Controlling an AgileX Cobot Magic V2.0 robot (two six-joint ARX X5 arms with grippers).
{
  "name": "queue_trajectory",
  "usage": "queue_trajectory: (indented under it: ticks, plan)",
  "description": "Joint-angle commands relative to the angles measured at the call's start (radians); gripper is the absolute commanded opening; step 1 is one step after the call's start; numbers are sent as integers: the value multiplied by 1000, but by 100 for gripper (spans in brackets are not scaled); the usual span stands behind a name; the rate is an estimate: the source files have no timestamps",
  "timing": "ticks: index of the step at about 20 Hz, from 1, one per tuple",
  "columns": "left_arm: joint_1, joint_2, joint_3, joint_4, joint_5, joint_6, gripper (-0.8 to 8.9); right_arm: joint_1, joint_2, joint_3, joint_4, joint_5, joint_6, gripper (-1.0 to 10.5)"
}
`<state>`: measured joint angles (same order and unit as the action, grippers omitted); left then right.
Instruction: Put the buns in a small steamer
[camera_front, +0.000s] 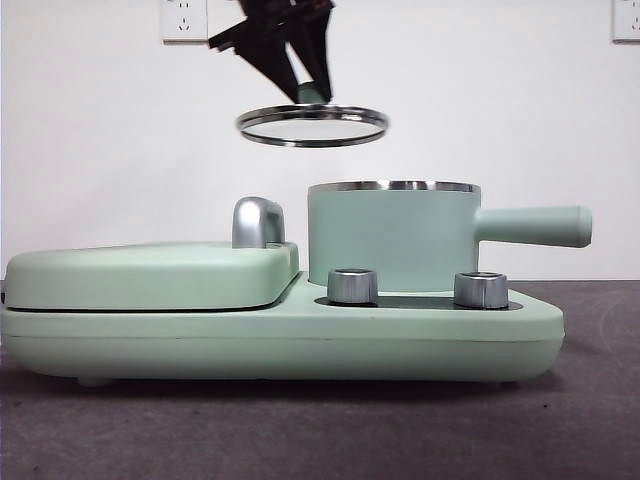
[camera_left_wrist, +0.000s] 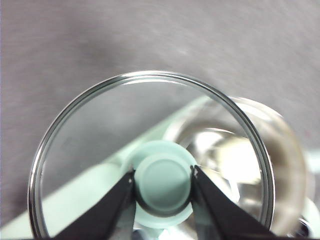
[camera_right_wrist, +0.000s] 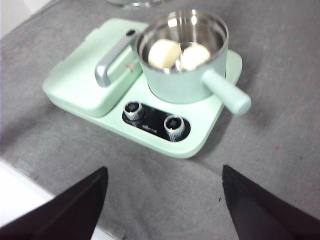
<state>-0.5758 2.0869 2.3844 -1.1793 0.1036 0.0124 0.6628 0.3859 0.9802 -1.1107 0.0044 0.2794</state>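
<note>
While clamped on the green knob (camera_left_wrist: 163, 182), left gripper (camera_front: 308, 92) holds the lid (camera_front: 313, 124) level in the air, above the small steamer (camera_front: 392, 238) and slightly toward 10 o'clock of its rim. Both buns (camera_right_wrist: 177, 54) side by side inside the open pot, touching. Right gripper (camera_right_wrist: 165, 200) spread wide, empty, well apart from the appliance base (camera_right_wrist: 197, 142) on the grey table (camera_right_wrist: 280, 165).
</note>
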Motion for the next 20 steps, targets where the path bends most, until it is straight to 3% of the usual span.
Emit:
queue_trajectory:
  ticks: [1,9,20]
  plan:
    - [-44,9,44,19,1,34,15,9,-47,-24,18,4,16,360]
    - [-150,21,44,31,1,59,15,9,-62,-31,27,2,-3,360]
    - [-149,107,44,41,1,76,15,9,-62,-31,26,0,-3,360]
